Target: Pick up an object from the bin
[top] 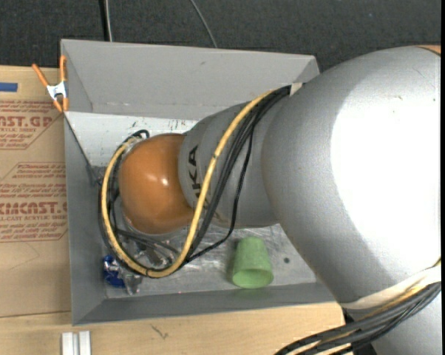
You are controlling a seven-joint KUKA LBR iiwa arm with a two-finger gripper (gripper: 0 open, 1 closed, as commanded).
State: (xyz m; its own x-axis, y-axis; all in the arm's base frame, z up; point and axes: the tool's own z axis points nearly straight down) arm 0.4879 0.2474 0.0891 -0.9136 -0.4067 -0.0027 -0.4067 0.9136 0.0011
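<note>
A pale green cup-shaped thing lies on its side near the bin's front wall, right of the middle. A small blue and silvery thing sits in the front left corner. My gripper shows as dark metal parts low over the bin floor at the front left. It stands between these two things, closer to the blue one. Nothing can be seen held in it.
The arm with its orange dome and looped cables reaches in from the right and covers most of the bin floor. Bare floor shows along the back wall and beside the green thing.
</note>
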